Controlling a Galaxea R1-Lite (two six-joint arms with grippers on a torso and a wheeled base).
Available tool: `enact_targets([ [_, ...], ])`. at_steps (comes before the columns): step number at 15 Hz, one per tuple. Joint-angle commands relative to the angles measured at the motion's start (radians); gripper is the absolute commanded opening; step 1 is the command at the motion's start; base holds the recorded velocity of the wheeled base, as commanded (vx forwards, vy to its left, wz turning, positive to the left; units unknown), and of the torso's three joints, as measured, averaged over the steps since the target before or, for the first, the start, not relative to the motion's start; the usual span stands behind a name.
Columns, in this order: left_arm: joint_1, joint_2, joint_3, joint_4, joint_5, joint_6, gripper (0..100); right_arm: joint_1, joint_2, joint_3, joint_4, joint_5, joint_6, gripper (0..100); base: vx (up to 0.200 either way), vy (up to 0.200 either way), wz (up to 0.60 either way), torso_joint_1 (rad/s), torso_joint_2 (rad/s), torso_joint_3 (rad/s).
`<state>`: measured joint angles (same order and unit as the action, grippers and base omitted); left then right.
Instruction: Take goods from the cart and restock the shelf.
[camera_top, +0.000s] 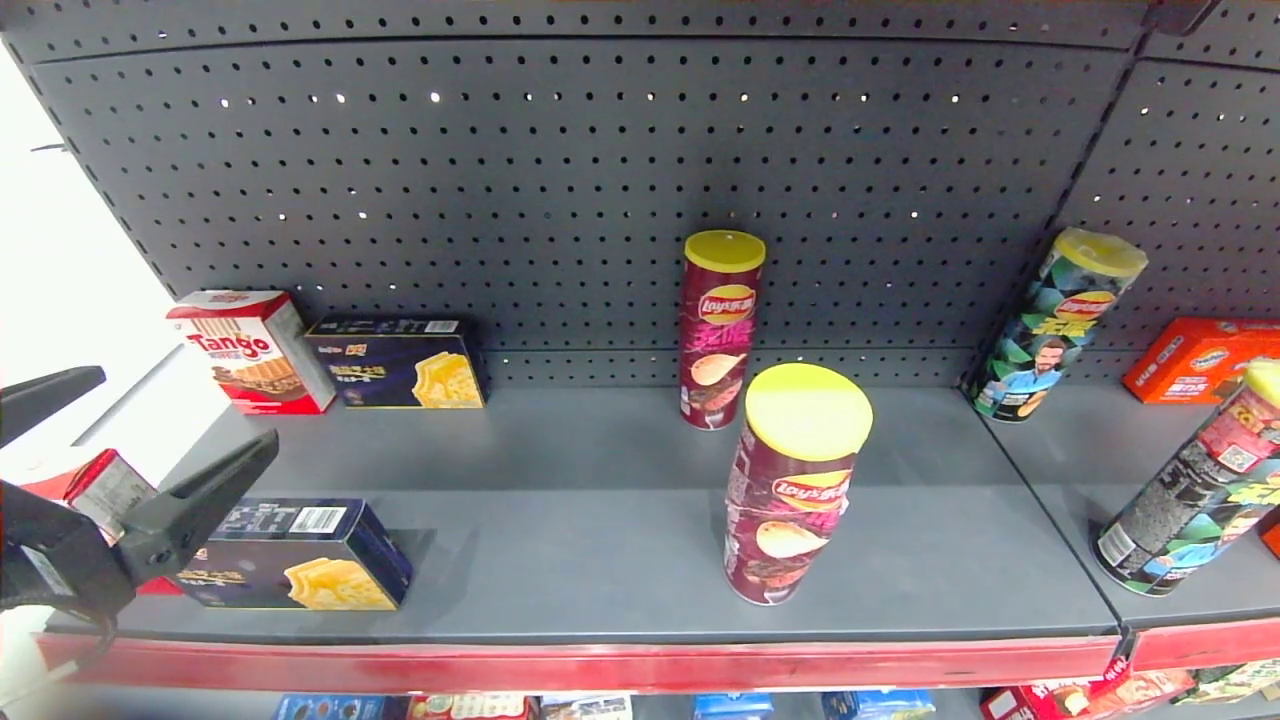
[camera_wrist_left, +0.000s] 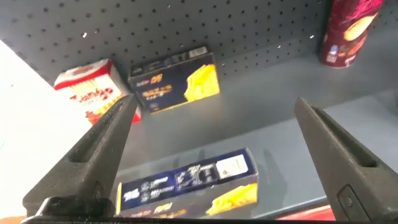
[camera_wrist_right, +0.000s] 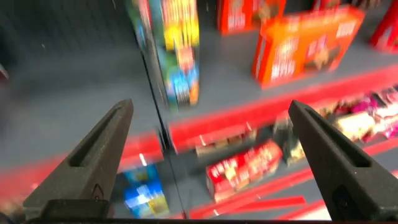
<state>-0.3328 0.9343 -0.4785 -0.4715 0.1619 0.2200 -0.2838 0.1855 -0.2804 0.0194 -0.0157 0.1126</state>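
My left gripper (camera_top: 188, 406) hangs open at the shelf's front left, nothing between its fingers. Just below and past it a dark blue wafer box (camera_top: 300, 555) lies flat near the shelf's red front edge (camera_top: 600, 662). In the left wrist view the open gripper (camera_wrist_left: 214, 102) frames that blue box (camera_wrist_left: 193, 183). My right gripper (camera_wrist_right: 210, 106) is open and holds nothing; it is in front of the shelf's edge near a colourful chips can (camera_wrist_right: 174, 50) and an orange box (camera_wrist_right: 305, 43).
At the back left stand a red-and-white wafer box (camera_top: 250, 350) and a second blue box (camera_top: 400, 362). Two purple chips cans (camera_top: 718, 330) (camera_top: 790, 485) stand mid-shelf. Green-blue cans (camera_top: 1055, 325) (camera_top: 1195, 490) and an orange box (camera_top: 1200, 360) are on the right. Bare deck (camera_top: 560, 500) lies between.
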Motion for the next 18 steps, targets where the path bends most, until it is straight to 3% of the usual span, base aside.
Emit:
enact_targets([
  [1,0.003,0.006,-0.017,0.001,-0.004,-0.001,100,0.132,0.385,-0.292,0.037,0.143,-0.024,100,0.0,0.0,0.0,0.0,0.0,0.0],
  [3,-0.002,0.047,-0.02,-0.001,-0.01,0.004,100,0.281,0.476,-0.341,0.037,0.237,-0.056,100,0.0,0.0,0.0,0.0,0.0,0.0],
  [4,-0.005,0.057,-0.022,-0.003,-0.012,0.007,100,0.341,0.502,-0.352,0.037,0.235,-0.086,100,0.0,0.0,0.0,0.0,0.0,0.0],
  [5,-0.008,0.069,-0.014,-0.009,-0.01,0.009,100,0.459,0.557,-0.345,0.036,0.226,-0.129,100,0.0,0.0,0.0,0.0,0.0,0.0],
  [10,-0.005,0.081,-0.012,-0.012,-0.012,0.009,100,0.81,0.753,-0.362,-0.007,0.108,-0.137,100,0.0,0.0,0.0,0.0,0.0,0.0],
  [13,-0.002,0.077,-0.009,-0.01,-0.012,0.005,100,0.907,0.848,-0.353,-0.036,0.1,-0.137,100,0.0,0.0,0.0,0.0,0.0,0.0],
  [18,-0.002,0.077,-0.011,-0.009,-0.012,0.005,100,0.914,0.999,-0.367,-0.133,-0.046,-0.116,100,0.0,0.0,0.0,0.0,0.0,0.0],
])
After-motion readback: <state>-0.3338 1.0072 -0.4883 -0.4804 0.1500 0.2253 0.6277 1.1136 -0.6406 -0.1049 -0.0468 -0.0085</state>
